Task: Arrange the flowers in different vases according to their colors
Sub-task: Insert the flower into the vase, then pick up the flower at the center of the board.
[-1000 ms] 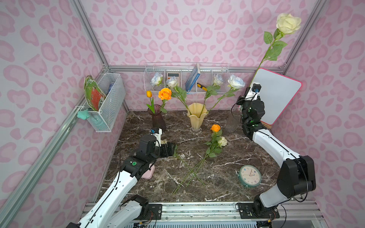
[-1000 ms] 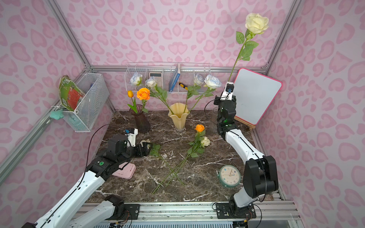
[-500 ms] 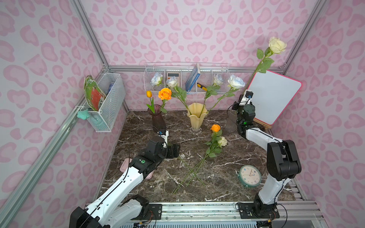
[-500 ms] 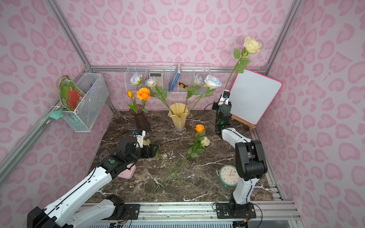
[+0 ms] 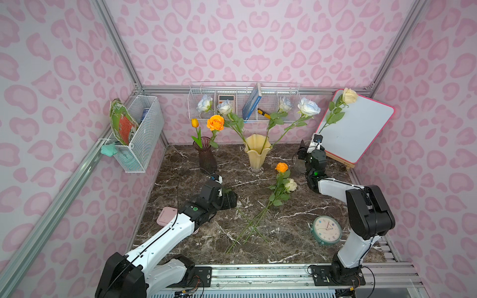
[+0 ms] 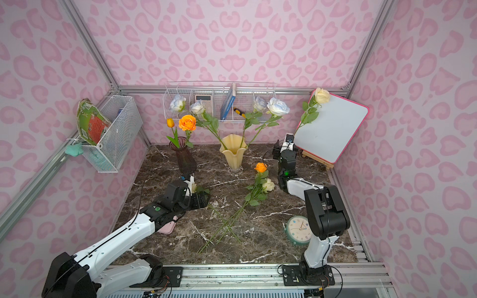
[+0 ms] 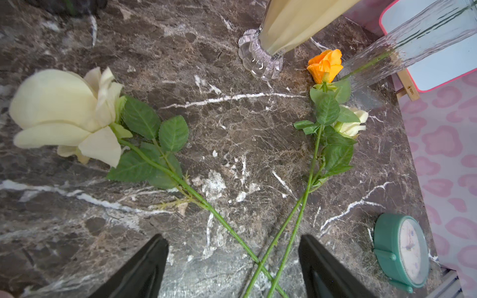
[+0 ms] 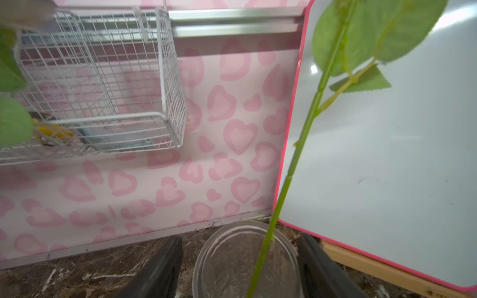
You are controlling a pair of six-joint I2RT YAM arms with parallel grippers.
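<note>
Flowers not yet sorted lie on the dark marble tabletop [image 5: 296,245]. One cream-yellow rose [image 7: 59,113] lies just ahead of the left gripper [image 7: 231,236], which has advanced toward it with fingers spread and empty. A loose orange rose [image 5: 281,167] and a small cream rose [image 5: 291,184] lie mid-table.

Farther back, the right gripper [image 8: 239,238] has released, and its fingers now stand apart, flanking the clear glass cylinder vase [image 7: 426,41]. The long-stemmed cream rose [image 5: 349,96], previously held high, stands in that vase, leaning toward the pink-framed whiteboard [image 5: 361,131].

Pale blue-white roses [image 5: 308,106] fill the yellow wavy-rimmed vase [image 5: 257,152]. An orange rose bloom [image 5: 215,122] and an orange tulip bud [image 5: 195,122] stand in the dark purple ribbed vase [image 5: 206,154].
</note>
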